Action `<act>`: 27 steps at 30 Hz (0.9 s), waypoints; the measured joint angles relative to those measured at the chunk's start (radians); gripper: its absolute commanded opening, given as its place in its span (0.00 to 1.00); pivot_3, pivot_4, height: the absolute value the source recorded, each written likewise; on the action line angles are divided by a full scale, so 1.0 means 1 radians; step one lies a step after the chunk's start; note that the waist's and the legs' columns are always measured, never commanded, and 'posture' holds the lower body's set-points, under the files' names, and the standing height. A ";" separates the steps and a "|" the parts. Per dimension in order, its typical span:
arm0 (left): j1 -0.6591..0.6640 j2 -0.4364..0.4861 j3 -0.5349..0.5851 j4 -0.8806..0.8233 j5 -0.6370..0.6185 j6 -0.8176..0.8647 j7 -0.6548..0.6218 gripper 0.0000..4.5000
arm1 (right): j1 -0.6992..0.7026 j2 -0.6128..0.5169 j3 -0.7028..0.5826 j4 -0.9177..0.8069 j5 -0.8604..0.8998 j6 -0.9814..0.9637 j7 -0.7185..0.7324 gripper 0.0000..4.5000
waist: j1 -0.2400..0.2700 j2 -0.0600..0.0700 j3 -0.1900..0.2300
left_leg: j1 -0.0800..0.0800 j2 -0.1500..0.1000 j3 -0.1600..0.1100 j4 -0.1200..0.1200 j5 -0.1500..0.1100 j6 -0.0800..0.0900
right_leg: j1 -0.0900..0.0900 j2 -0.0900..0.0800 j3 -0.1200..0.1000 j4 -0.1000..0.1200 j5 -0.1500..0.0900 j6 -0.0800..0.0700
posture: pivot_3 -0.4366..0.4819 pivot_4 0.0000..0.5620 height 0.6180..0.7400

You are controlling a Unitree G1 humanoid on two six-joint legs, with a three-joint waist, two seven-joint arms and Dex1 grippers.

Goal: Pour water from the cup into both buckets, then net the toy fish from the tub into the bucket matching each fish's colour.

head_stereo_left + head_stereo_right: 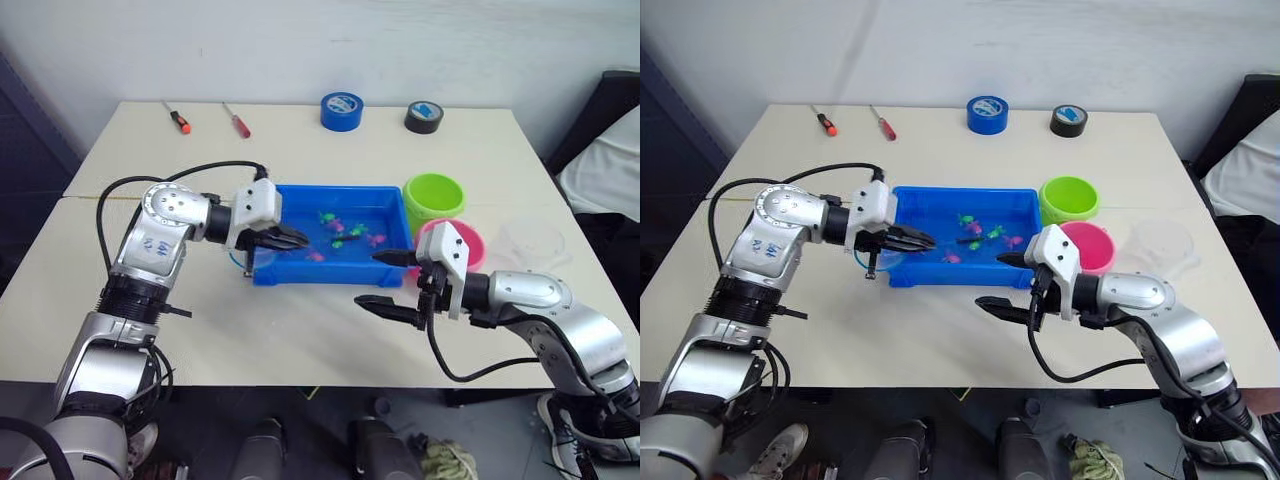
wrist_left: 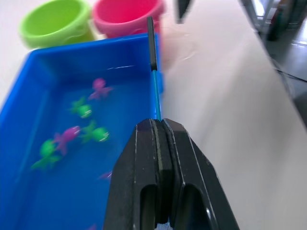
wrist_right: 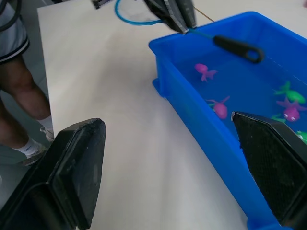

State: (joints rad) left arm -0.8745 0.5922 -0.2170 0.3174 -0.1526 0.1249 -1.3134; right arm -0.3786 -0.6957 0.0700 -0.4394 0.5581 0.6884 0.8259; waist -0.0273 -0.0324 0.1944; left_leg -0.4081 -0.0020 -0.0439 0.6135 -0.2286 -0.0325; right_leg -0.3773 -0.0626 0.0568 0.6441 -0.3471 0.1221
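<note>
While the net lay gripped at the tub's left end, its light blue hoop hung outside the rim over the table and its thin dark handle reached in above the water. The left gripper had its black fingers clamped shut on the net's thin blue shaft. Small magenta and green toy fish sat scattered in the shallow bright blue tub, perhaps seven or eight, though blur made the count unsure. Just beside the tub's right end stood the lime green bucket and the pink bucket, touching or nearly so. The right gripper hovered at the tub's front right corner, fingers spread wide and empty. A clear cup stood right of the pink bucket.
</note>
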 measured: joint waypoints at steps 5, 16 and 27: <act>-0.022 -0.046 -0.037 0.006 -0.008 -0.011 -0.091 0.02 | -0.020 0.000 0.005 -0.005 0.014 0.084 -0.026 1.00 | 0.000 0.000 0.000 | 0.001 0.002 0.000 0.000 0.000 0.000 | 0.000 0.000 0.000 0.001 0.000 0.000 | 0.48 0.27 0.95; -0.058 -0.139 -0.079 0.063 0.001 -0.061 -0.139 0.02 | -0.040 0.033 0.037 -0.033 0.020 0.141 -0.058 1.00 | 0.000 0.000 0.000 | 0.000 0.002 -0.001 0.001 0.000 0.000 | 0.000 0.000 0.001 0.001 0.000 0.000 | 0.48 0.27 0.95; -0.063 -0.110 -0.080 0.085 0.005 -0.070 -0.148 0.02 | -0.048 0.039 0.040 -0.032 0.016 0.138 -0.058 1.00 | 0.001 0.000 0.000 | 0.000 0.003 -0.001 0.001 0.000 0.000 | 0.000 0.000 0.000 0.001 0.000 0.000 | 0.48 0.27 0.95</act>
State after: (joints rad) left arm -0.9373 0.4824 -0.2970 0.4020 -0.1474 0.0553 -1.4615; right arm -0.4261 -0.6565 0.1099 -0.4714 0.5742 0.8264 0.7679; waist -0.0268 -0.0322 0.1945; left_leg -0.4082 0.0006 -0.0448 0.6145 -0.2286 -0.0325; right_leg -0.3772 -0.0627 0.0572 0.6449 -0.3471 0.1221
